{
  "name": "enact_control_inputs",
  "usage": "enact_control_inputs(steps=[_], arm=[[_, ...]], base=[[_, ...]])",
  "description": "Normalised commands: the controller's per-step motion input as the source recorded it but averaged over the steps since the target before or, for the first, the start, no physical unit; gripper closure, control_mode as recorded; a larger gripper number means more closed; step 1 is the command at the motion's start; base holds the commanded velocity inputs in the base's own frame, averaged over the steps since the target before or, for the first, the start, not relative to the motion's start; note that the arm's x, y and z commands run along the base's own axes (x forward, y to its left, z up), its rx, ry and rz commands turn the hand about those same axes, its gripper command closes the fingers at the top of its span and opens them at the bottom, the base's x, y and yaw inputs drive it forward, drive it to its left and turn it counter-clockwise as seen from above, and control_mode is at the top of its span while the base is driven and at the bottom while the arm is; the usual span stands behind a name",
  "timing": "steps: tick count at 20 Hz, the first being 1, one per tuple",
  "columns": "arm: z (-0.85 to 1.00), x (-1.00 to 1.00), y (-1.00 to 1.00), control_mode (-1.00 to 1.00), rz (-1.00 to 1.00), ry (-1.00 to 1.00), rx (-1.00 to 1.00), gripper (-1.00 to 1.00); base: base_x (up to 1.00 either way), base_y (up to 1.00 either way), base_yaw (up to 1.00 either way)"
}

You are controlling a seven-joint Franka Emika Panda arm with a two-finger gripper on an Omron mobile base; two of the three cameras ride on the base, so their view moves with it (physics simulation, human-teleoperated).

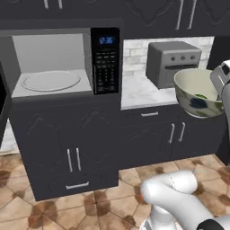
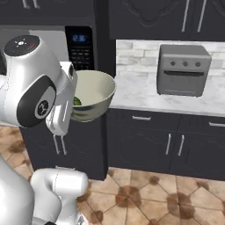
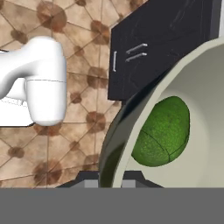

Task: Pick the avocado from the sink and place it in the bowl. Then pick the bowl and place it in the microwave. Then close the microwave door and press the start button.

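My gripper (image 3: 111, 180) is shut on the rim of the cream bowl (image 1: 192, 84) and holds it tilted in the air, in front of the counter edge. The green avocado (image 3: 164, 131) lies inside the bowl (image 2: 96, 90), against its wall. To the left, the microwave (image 1: 50, 51) stands open, with its white turntable plate (image 1: 50, 81) bare. Its black keypad panel (image 1: 105, 60) sits between the cavity and the counter. The microwave door (image 1: 3, 105) is swung out at the far left edge. The sink is out of view.
A grey toaster oven (image 1: 173, 63) stands on the pale counter (image 1: 139, 92) just behind the bowl. Dark cabinets (image 1: 67, 148) run below, over a brown tiled floor (image 1: 112, 202). My white arm (image 2: 33, 83) is close to the bowl on its left.
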Motion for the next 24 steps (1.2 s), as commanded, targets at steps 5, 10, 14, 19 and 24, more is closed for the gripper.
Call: enact_control_inputs(steps=[5, 10, 14, 19, 24], arm=[[0.0, 0.0, 0.0, 1.0, 0.0, 0.0, 0.0, 1.0], [0.0, 0.0, 0.0, 1.0, 0.0, 0.0, 0.0, 1.0], [0.0, 0.0, 0.0, 1.0, 0.0, 0.0, 0.0, 1.0], [0.0, 0.0, 0.0, 1.0, 0.0, 0.0, 0.0, 1.0], [0.0, 0.0, 0.0, 1.0, 0.0, 0.0, 0.0, 1.0]], base=[[0.4, 0.98, 0.04], [0.53, 0.74, 0.05], [0.5, 0.46, 0.09], [0.42, 0.07, 0.16], [0.66, 0.0, 0.07]])
